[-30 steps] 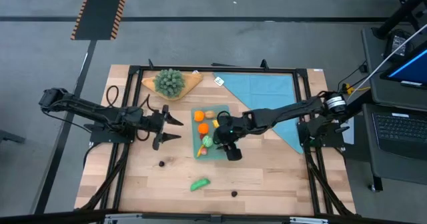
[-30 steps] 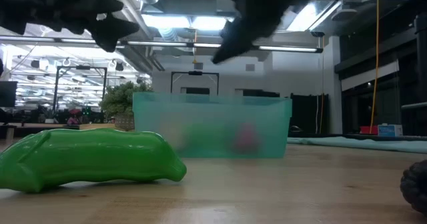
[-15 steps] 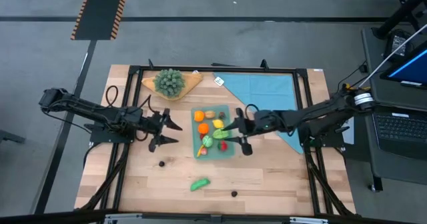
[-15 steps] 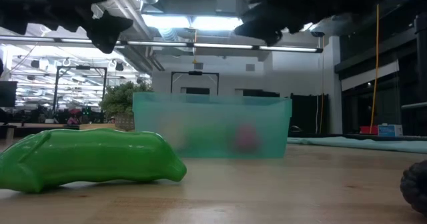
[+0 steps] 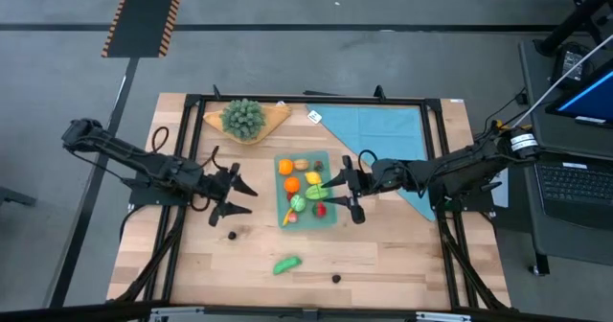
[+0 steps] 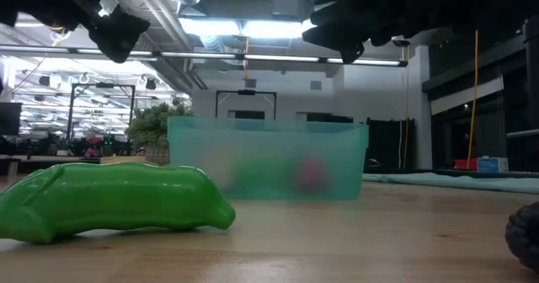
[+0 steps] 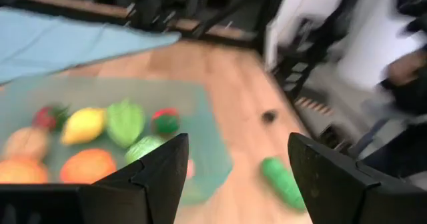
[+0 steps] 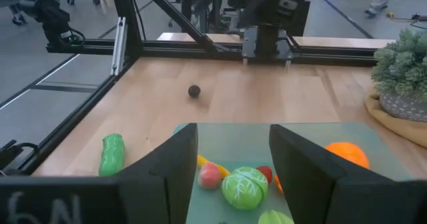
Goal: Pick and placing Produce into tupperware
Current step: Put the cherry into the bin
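A: My left pincer point(image 5: 241, 195) hangs above the counter point(image 5: 383, 255) just left of the tub point(image 5: 284, 219), fingers parted and empty. My right pincer point(image 5: 343, 194) hovers at the tub's right rim, also parted, nothing in it.

B: What's left outside?

A: A green pod point(image 5: 286, 264), a dark ball point(image 5: 231, 234) and another dark ball point(image 5: 336, 278), all on bare wood. The first ball lies just toward the near edge from my left pincer, so I judge that arm the nearer one. The pod sits farther on, between the two balls, its long axis running roughly left to right, slightly tilted.

B: And the tub?

A: Mid-counter, shallow, translucent teal plastic with rounded corners. Inside I see an orange point(image 5: 285, 167), a yellow piece point(image 5: 313, 178), a leafy green piece point(image 5: 298, 203) and something red point(image 5: 320, 209).

B: Surfaces?

A: The pod looks smooth, glossy and lumpy in the low view, likely slippery across its width. The balls are small and round; I'd expect them to roll if nudged.
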Controlling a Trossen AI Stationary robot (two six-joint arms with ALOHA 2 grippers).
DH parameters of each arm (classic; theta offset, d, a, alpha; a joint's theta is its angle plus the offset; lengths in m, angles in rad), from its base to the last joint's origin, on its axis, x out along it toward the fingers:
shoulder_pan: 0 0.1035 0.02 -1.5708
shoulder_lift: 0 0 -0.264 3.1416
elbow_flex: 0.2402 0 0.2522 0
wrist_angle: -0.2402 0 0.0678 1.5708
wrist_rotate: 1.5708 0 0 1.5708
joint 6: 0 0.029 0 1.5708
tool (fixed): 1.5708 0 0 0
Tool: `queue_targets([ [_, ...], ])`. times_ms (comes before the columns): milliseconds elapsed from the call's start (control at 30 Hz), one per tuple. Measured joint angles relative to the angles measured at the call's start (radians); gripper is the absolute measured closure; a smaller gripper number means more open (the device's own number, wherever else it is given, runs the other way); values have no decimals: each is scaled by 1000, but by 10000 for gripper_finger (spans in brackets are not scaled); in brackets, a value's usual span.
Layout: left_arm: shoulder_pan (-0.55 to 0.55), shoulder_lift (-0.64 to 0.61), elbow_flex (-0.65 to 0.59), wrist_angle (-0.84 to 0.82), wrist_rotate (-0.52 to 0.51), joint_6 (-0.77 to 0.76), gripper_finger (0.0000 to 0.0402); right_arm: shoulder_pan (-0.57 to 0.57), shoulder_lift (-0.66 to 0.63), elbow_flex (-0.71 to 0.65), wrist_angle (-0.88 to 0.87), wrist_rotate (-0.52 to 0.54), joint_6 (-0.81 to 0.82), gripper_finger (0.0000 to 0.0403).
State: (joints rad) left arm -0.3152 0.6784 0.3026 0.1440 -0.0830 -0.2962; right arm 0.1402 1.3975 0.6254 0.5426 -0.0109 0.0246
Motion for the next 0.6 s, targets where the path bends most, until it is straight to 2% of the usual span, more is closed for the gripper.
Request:
queue_targets([
  [100,-48,4,88,-189,-91,-2,154,0,0,0,0,0,0,215],
  [300,-161,56,240,-409,-184,-68,154,0,0,0,0,0,-1,215],
  [433,-246,133,310,-551,-251,-175,154,0,0,0,0,0,-2,215],
  [600,-323,279,400,-702,-275,-337,154,0,0,0,0,0,-4,215],
])
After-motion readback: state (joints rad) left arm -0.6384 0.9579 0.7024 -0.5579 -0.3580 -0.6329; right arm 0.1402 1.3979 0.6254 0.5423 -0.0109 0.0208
